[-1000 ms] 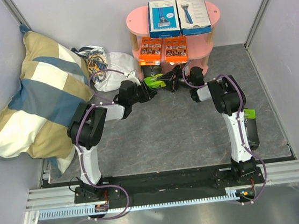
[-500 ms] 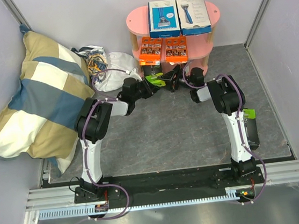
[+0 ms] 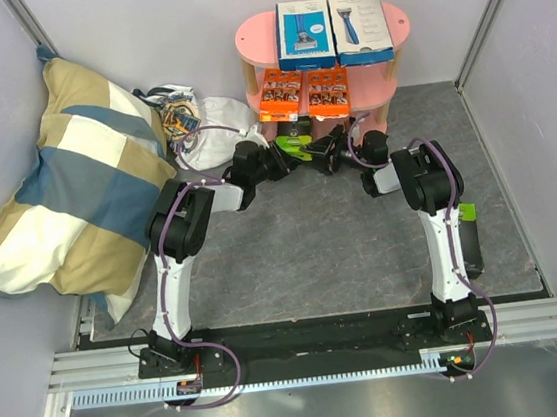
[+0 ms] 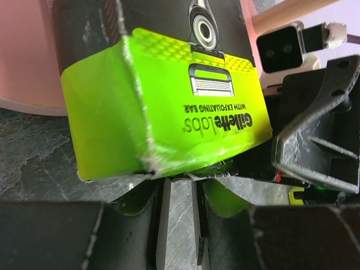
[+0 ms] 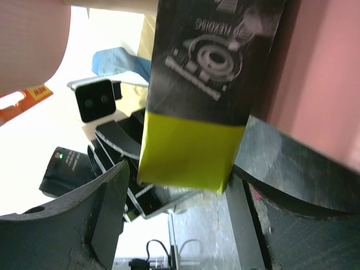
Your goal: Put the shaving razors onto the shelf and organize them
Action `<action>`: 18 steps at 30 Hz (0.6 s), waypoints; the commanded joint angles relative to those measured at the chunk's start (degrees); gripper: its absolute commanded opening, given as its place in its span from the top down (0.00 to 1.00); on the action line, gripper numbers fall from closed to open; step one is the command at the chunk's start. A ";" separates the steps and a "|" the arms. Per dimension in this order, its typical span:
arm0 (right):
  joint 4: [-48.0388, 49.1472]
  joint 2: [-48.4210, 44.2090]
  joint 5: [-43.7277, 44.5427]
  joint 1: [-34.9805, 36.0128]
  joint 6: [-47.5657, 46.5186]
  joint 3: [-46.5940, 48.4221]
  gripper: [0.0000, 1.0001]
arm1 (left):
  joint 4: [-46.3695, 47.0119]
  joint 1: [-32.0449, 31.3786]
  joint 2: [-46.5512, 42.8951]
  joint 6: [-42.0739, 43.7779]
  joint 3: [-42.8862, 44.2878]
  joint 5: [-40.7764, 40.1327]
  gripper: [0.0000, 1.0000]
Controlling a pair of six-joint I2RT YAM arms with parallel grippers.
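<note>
The lime-green-and-black box (image 3: 293, 145) lies partly on the pink shelf's (image 3: 249, 41) bottom tier. My left gripper (image 3: 275, 159) is nearly shut and empty, its tips against the box's lime end (image 4: 169, 118). My right gripper (image 3: 331, 152) is open, and the same lime end (image 5: 191, 152) lies between its fingers. The blue box (image 3: 303, 33) and white box (image 3: 359, 26) lie on the top tier. Two orange cards (image 3: 280, 92) lie on the middle tier. The black box (image 3: 467, 237) lies on the floor by the right arm.
A large checked pillow (image 3: 73, 171) leans against the left wall. A white bag of small items (image 3: 204, 126) lies left of the shelf. Grey walls close in the back and sides. The shelf's pink board (image 4: 28, 56) is close on the left gripper's left.
The left gripper has moved toward the shelf and the right one back a little, and the lime-green box between them has slid a little farther onto the bottom tier.
</note>
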 commanded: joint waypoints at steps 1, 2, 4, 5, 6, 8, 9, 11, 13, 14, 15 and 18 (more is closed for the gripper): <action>-2.04 -2.91 -2.90 -0.39 -1.40 -2.03 0.24 | 2.40 0.18 0.60 -1.81 3.00 -0.20 0.72; -2.31 -3.09 -2.99 -0.30 -1.57 -2.12 0.24 | 2.48 0.09 0.60 -1.81 3.35 0.15 0.72; -2.58 -3.79 -2.99 -0.56 -1.93 -3.08 0.23 | 2.48 0.09 0.86 -2.16 3.70 0.24 0.72; -2.75 -4.05 -3.17 -0.57 -2.10 -3.43 0.23 | 2.40 0.09 1.04 -2.16 4.14 0.41 0.72; -2.93 -4.67 -3.26 -0.65 -2.45 -3.87 0.23 | 2.48 0.09 1.47 -2.51 4.49 0.59 0.72; -2.93 -5.81 -3.43 -0.74 -2.89 -5.10 0.23 | 2.05 0.00 2.27 -2.69 6.06 1.46 0.72; -3.10 -6.16 -3.43 -0.83 -2.89 -5.63 0.23 | 1.61 -0.08 2.53 -2.78 6.51 1.64 0.72; -3.54 -7.65 -3.43 -1.00 -3.59 -7.30 0.22 | 1.43 -0.17 3.23 -2.95 7.30 1.73 0.72; -4.51 -8.71 -3.52 -1.18 -4.82 -9.05 0.21 | 1.43 -0.35 3.85 -3.30 7.83 1.99 0.72; -4.86 -10.11 -3.61 -1.09 -5.35 -9.67 0.21 | 1.34 -0.43 4.03 -3.22 8.27 2.34 0.72; -5.47 -10.82 -3.61 -1.18 -5.70 -10.46 0.21 | 1.34 -0.44 4.11 -3.30 8.27 2.52 0.72; -6.62 -14.07 -3.78 -1.36 -7.37 -13.36 0.20 | 3.36 -0.70 2.98 -2.69 6.52 3.05 0.71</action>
